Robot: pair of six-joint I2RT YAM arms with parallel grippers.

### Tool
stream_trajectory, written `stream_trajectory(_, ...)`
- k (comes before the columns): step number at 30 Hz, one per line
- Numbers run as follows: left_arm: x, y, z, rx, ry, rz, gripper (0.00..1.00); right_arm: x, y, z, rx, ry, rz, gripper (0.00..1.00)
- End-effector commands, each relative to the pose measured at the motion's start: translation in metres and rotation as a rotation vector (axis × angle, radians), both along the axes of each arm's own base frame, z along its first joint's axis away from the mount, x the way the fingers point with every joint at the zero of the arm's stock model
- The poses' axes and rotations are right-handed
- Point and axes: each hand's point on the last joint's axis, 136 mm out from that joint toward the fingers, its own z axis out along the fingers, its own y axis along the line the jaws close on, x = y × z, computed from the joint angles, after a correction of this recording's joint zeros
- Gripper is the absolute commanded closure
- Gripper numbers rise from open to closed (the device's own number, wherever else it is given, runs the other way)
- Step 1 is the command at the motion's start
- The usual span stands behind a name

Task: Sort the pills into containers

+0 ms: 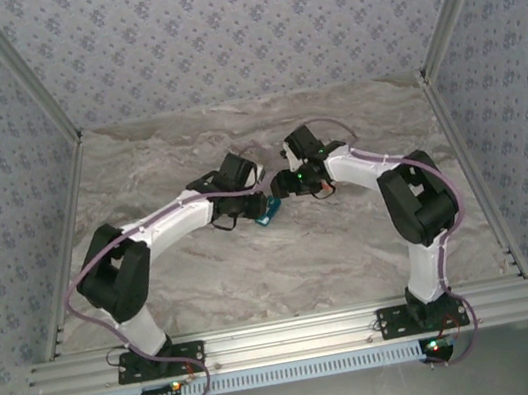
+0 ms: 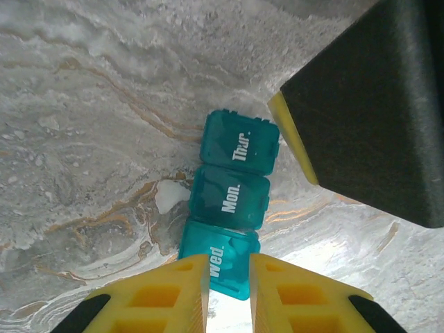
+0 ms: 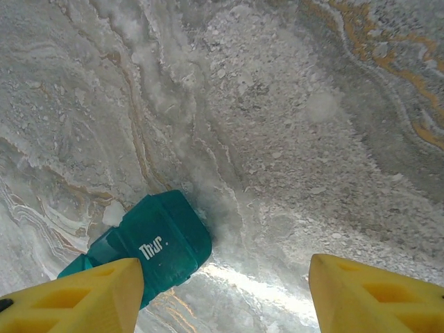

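Three lids (image 2: 231,198) on the teal pill box (image 3: 163,246) in mid-frame were shut, so sorting looked barely begun; the left gripper (image 2: 229,291) had jaws slightly apart, the right gripper (image 3: 225,291) wide apart.

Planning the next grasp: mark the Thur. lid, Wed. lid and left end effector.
Thur. lid (image 2: 241,142), left wrist view, centre of top.
Wed. lid (image 2: 220,243), left wrist view, bare top face.
left end effector (image 2: 229,272), left wrist view, midway between fingertips.
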Motion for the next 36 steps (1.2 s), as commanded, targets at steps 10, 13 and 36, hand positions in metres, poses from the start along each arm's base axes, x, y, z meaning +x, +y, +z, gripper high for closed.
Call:
stream_trajectory(10,-0.023,-0.004,-0.034,0.052,0.081,-0.018,0.79,-0.006,0.011,-0.028,-0.03,0.042,0.035,0.34)
stream_trajectory(13,-0.024,-0.005,-0.035,0.052,0.085,-0.02,0.79,-0.006,0.012,-0.03,-0.032,0.046,0.035,0.34)
stream_trajectory(36,-0.031,-0.01,-0.064,0.121,0.167,-0.023,0.79,-0.008,0.011,-0.033,-0.028,0.057,0.027,0.34)
